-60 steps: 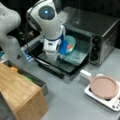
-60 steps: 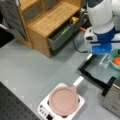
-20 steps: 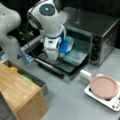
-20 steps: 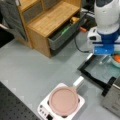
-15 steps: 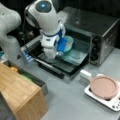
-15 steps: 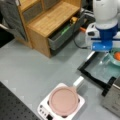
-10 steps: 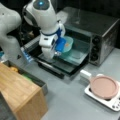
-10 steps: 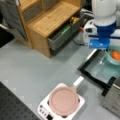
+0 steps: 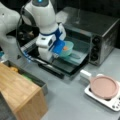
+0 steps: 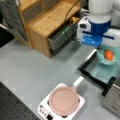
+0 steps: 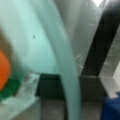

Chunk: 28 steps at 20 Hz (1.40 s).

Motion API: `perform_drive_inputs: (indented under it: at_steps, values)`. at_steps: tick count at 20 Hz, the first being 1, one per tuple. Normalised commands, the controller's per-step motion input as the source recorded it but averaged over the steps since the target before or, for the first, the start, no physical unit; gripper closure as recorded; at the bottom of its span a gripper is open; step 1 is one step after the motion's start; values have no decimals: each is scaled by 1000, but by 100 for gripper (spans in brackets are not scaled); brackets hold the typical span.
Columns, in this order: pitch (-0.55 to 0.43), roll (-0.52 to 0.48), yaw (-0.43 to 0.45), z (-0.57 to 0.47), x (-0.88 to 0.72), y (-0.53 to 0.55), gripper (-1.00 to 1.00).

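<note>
Gripper (image 9: pixel 58 50) at translucent teal glass bowl (image 9: pixel 67 49), over open oven door (image 9: pixel 65 65).

We find its grip indeterminable; the bowl (holding an orange round fruit (image 10: pixel 108 54)) sits before the steel toaster oven (image 9: pixel 100 32), seemingly rim-gripped.

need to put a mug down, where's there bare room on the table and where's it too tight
Bare grey table lies between the wooden cabinet and the hot plate bearing the pink pan. The open oven door is crowded: the pincer sits at the teal bowl holding an orange object.
</note>
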Motion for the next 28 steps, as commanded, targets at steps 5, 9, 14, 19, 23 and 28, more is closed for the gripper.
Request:
perform_drive_inputs:
  at_steps: [5,9,14,19,23,28]
  values:
    - [186,-130,34,244,702,-331,100]
    - [199,-72,94,243,709,-284,100]
    - [203,0,119,267,591,-183,100]
    - [259,-33,101,297,552,-182,100]
    - [320,-96,46,227,594,-334,100]
    - [348,-166,46,133,706,-538,100]
